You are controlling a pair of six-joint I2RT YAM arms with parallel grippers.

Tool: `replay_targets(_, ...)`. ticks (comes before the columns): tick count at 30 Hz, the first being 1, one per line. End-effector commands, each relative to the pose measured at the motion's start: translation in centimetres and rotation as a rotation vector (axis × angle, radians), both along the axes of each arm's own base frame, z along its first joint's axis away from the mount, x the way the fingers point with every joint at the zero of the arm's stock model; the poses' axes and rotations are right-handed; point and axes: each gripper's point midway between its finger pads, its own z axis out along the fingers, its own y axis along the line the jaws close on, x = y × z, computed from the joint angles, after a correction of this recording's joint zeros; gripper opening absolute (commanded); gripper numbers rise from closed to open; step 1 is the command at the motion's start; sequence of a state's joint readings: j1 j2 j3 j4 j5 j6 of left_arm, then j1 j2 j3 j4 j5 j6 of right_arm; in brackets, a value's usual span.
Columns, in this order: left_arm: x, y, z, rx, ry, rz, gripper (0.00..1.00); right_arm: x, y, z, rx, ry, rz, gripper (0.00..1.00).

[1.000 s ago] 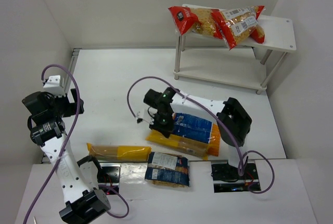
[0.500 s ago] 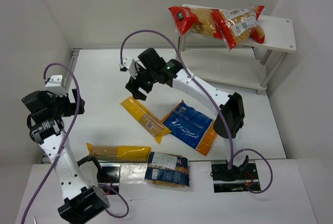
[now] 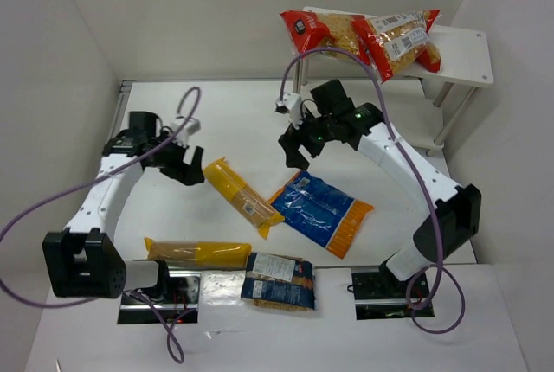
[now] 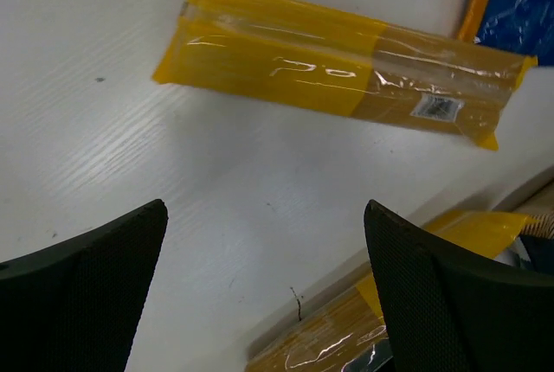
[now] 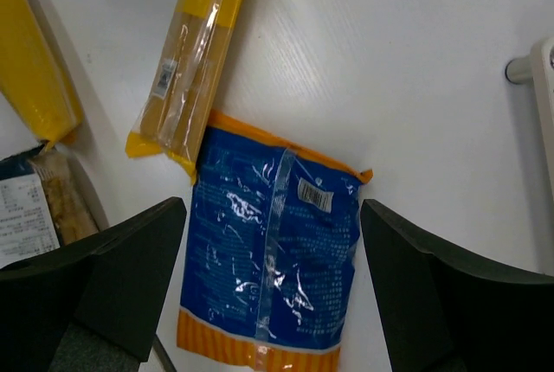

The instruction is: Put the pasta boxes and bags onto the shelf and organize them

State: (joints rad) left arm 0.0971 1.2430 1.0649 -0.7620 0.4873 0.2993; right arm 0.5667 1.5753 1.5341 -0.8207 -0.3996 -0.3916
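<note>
We see the white surface (image 3: 216,121) carrying most of the goods, with the shelf (image 3: 463,52) at its far right corner, well apart from the arm bases. The blue bag (image 3: 320,214) lies flat mid-surface, one corner touching the slanted spaghetti pack (image 3: 240,195) beside it. Two red-ended bags (image 3: 325,35) already sit on the shelf's top board, crowded toward its left, which we judge leaves the right side free for more. A second spaghetti pack (image 3: 195,253) and the dark-blue pack (image 3: 279,280) lie at the near edge by the bases, not yet shelved. The right pincer (image 3: 296,149) hovers above the blue bag's far end, released and empty, likely lined up for a pick. The left pincer (image 3: 186,164) hangs near the slanted pack's far end, spread wide and grasping nothing; we judge it means to close across that pack's narrow width
</note>
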Motion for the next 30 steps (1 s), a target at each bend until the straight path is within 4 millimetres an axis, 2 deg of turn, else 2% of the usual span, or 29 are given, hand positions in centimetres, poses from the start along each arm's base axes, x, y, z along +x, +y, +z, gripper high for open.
replay_targets(1, 0.6, -3.1, -1.4, 0.103, -0.011, -0.181, 1.0, -2.3, -2.3, 0.2, -0.006, 0.025, 0.017, 0.9)
replay_targets(2, 0.9, -3.6, -2.0, 0.117, -0.004, -0.199, 1.0, -2.5, -2.5, 0.2, -0.006, 0.025, 0.017, 0.9)
replay_targets(3, 1.3, -4.6, -2.0, 0.134, -0.039, -0.26, 1.0, -2.7, -3.5, -0.2, -0.035, 0.021, -0.001, 0.9)
replay_targets(6, 3.0, -5.4, -2.1, 0.198, -0.158, -0.345, 0.99, -3.2, -4.8, -1.1, -0.058, 0.063, -0.026, 0.9)
replay_targets(10, 3.6, -5.0, -4.7, 0.351, -0.163, -0.475, 0.92, -3.2, -6.5, -1.7, -0.06, 0.116, -0.07, 0.9)
replay_targets(12, 3.9, -4.7, -5.3, 0.419, -0.171, -0.532, 0.89, -3.1, -7.3, -2.0, -0.06, 0.134, -0.083, 0.9)
replay_targets(13, 3.8, -5.0, -5.8, 0.473, -0.179, -0.606, 0.89, -2.7, -7.9, -2.0, -0.059, 0.135, -0.105, 0.9)
replay_targets(15, 4.9, -4.2, -6.3, 0.611, -0.189, -0.676, 0.89, -2.9, -8.4, -2.2, -0.058, 0.155, -0.118, 0.9)
replay_targets(16, 5.1, -4.6, -6.7, 0.648, -0.186, -0.717, 0.89, -2.6, -8.9, -2.2, -0.057, 0.156, -0.135, 0.9)
replay_targets(21, 6.3, -5.4, -6.8, 0.748, -0.197, -0.843, 0.89, -2.6, -9.7, -2.6, -0.068, 0.184, -0.158, 0.9)
replay_targets(26, 7.2, -6.4, -8.7, 0.821, -0.203, -0.95, 0.89, -2.1, -10.1, -2.0, -0.058, 0.172, -0.166, 0.9)
replay_targets(30, 6.8, -7.1, -10.0, 0.825, -0.181, -1.038, 0.89, -2.1, -10.6, -2.0, -0.055, 0.178, -0.172, 0.9)
